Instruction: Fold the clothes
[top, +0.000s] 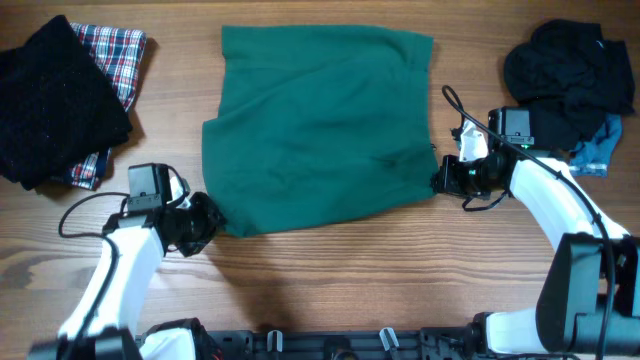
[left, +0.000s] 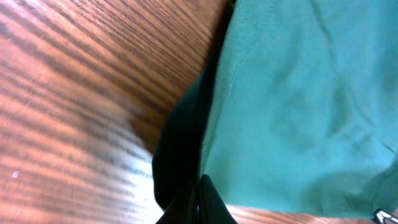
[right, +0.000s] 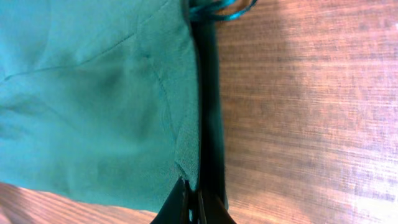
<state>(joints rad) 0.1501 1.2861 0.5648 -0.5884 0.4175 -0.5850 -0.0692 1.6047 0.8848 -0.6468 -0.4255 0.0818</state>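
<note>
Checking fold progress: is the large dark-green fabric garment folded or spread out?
Spread out: the dark-green fabric garment lies flat as one broad sheet.

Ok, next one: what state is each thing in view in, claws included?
green garment: spread flat on the table, both near corners pinched.
left claw: shut on the green garment's near-left corner.
right claw: shut on its near-right corner.
black knit: bundled, lying on the plaid cloth.
plaid cloth: partly covered.
black heap: crumpled, untouched.
blue cloth: mostly hidden by the heap.
</note>
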